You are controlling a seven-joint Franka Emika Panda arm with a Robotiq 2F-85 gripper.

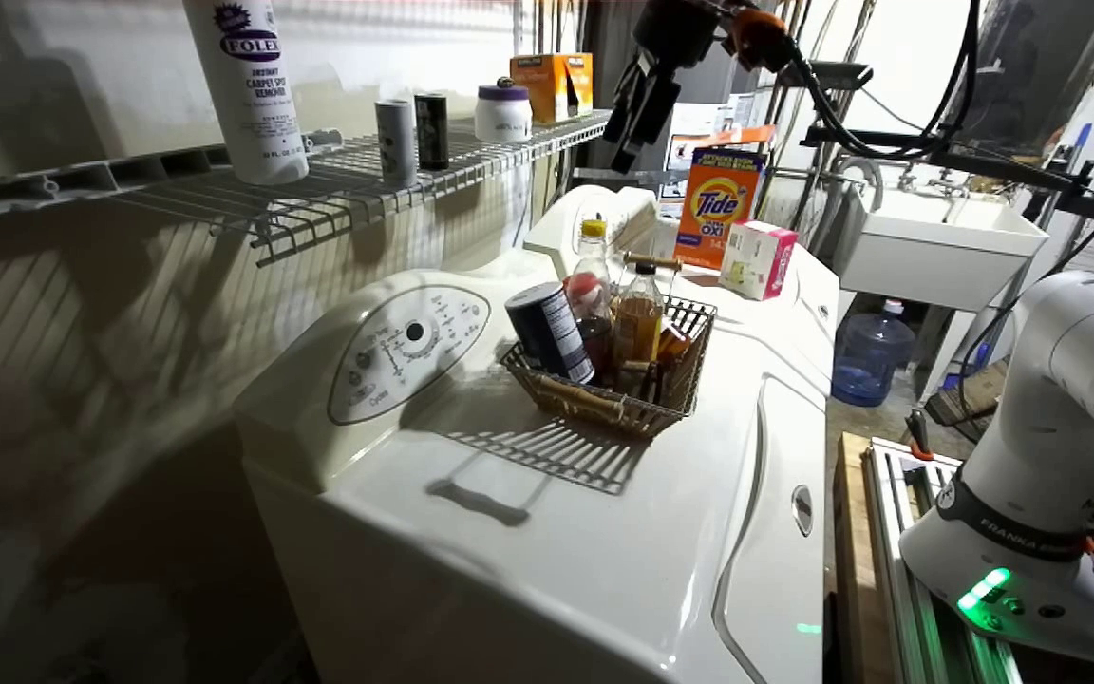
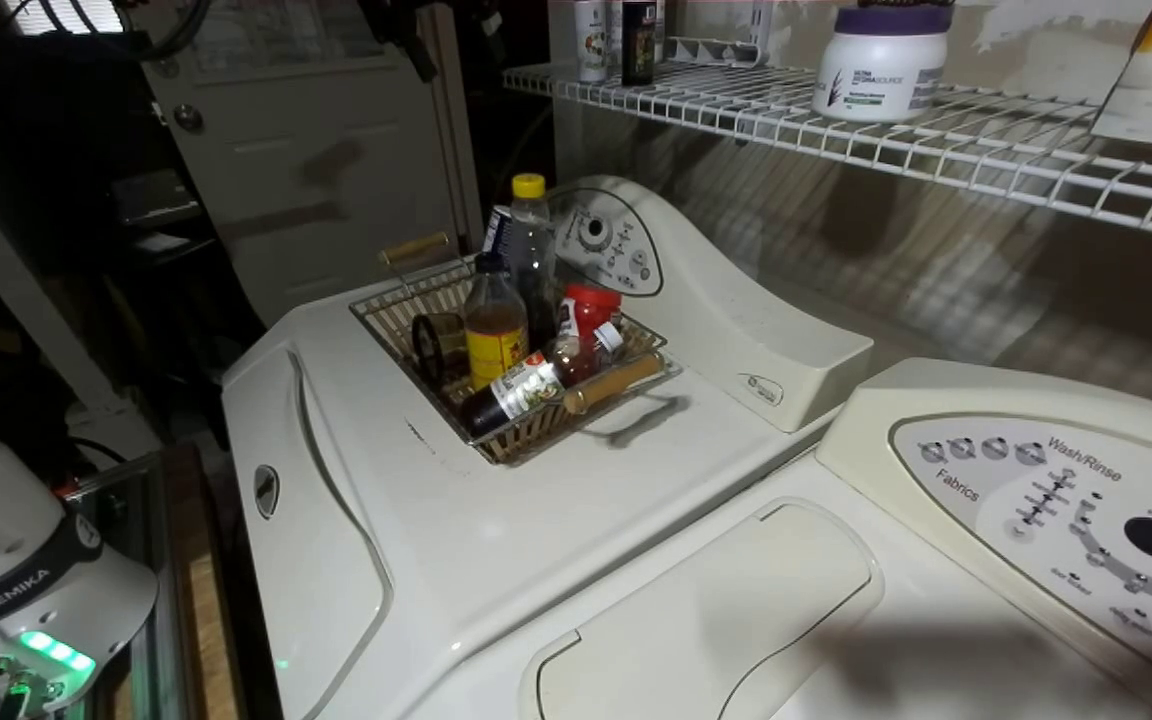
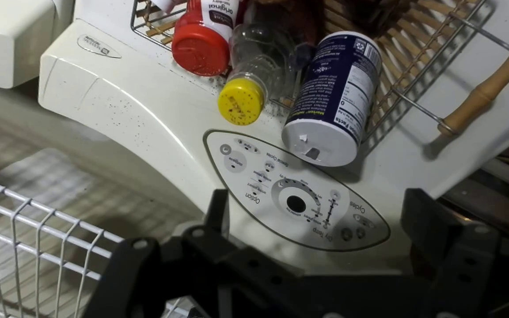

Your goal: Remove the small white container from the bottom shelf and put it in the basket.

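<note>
In an exterior view, the small white container [image 1: 397,142] stands upright on the bottom shelf [image 1: 348,180] at the upper left of the frame, just beside a dark can [image 1: 431,131]; its print is too small to read. Farther left, a tall white bottle [image 1: 257,95] says FOLEX, with INSTANT CARPET SPOT REMOVER beneath. A white tub [image 2: 878,75] with a purple lid, upper right in an exterior view, carries ULTRA HYDRASOURCE. At the bottom of the wrist view the gripper [image 3: 316,207] has its jaws spread wide, with a control panel [image 3: 296,194] showing between them, its words upside down: Option, Special Cycles, Dry Temp, Cycles. The basket [image 1: 647,416] sits near the middle of both exterior views. In it a navy canister [image 3: 332,95] leans, labelled Morton, alongside a yellow-capped bottle [image 3: 242,101] and a red-lidded container [image 3: 201,51] marked "original". Right of centre in an exterior view, an orange box [image 1: 718,209] reads Tide ULTRA OXI; at lower right, the robot base [image 1: 1012,570] bears FRANKA.
</note>
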